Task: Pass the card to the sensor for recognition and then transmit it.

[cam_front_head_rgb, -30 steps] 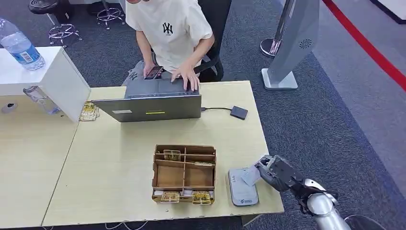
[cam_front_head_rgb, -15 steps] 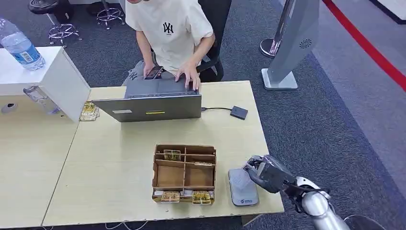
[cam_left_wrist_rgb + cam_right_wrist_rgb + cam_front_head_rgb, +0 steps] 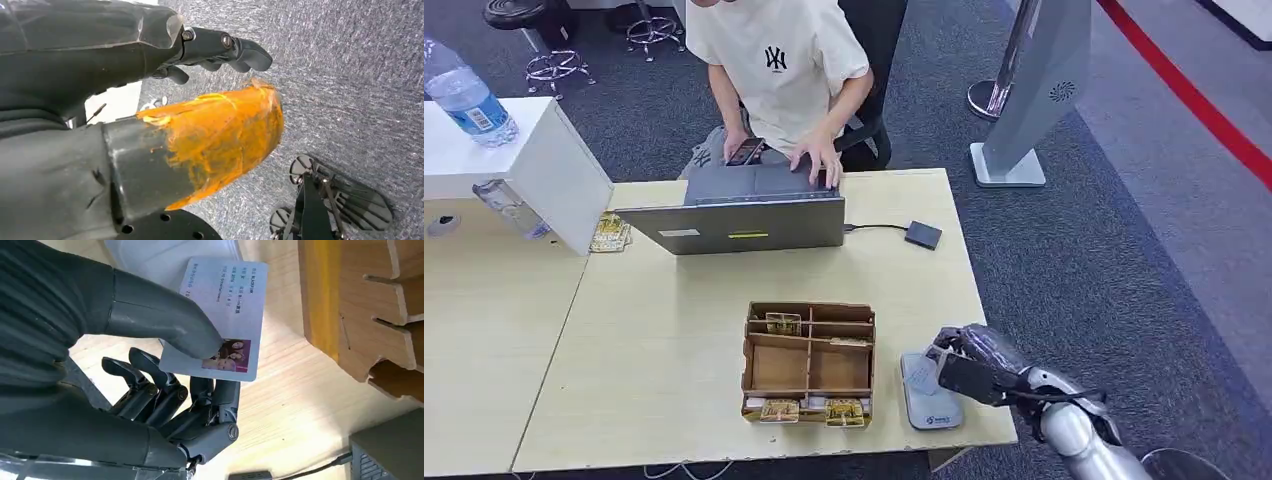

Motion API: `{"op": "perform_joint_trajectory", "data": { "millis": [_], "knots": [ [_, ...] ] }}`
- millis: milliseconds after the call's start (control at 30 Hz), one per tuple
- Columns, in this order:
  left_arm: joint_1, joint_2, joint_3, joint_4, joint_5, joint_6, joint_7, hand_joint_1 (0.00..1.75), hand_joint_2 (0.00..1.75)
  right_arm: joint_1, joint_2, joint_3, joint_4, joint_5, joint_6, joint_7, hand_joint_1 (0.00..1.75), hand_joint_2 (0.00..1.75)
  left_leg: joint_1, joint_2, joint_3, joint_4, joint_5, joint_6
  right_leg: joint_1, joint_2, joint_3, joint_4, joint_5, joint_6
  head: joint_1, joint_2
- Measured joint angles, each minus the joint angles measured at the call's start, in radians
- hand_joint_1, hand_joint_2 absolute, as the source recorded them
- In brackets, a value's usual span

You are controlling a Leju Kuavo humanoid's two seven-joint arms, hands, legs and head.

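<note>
Right wrist view, right hand (image 3: 165,390) pinching the card (image 3: 220,320) between thumb and fingers, held right over the white sensor (image 3: 927,390), beside the cardboard organizer (image 3: 810,362), left hand (image 3: 150,125) loosely curled, holding nothing

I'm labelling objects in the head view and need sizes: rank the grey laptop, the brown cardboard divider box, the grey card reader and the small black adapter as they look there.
1. Grey laptop
2. Brown cardboard divider box
3. Grey card reader, partly covered by the right hand
4. Small black adapter
</note>
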Motion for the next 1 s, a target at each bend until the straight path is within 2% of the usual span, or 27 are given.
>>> {"op": "perform_joint_trajectory", "data": {
  "millis": [533, 1000],
  "knots": [
    [0.000, 0.000, 0.002, 0.000, 0.000, 0.000, 0.000, 0.00, 0.00, -0.001, -0.001, 0.025, 0.000, 0.002, -0.001, 0.001, 1.75, 1.75, 0.000, 0.000, 0.000, 0.000, 0.000, 0.000, 0.000, 0.000, 0.000, 0.000, 0.000, 0.000, 0.000, 0.000],
    [0.000, 0.000, 0.016, 0.000, -0.003, 0.000, 0.000, 0.00, 0.00, -0.002, 0.000, 0.045, 0.037, 0.086, -0.072, 0.046, 1.75, 1.75, 0.000, 0.000, 0.000, 0.000, 0.000, 0.000, 0.000, 0.000, 0.000, 0.000, 0.000, 0.000, 0.000, 0.000]
  ]
}}
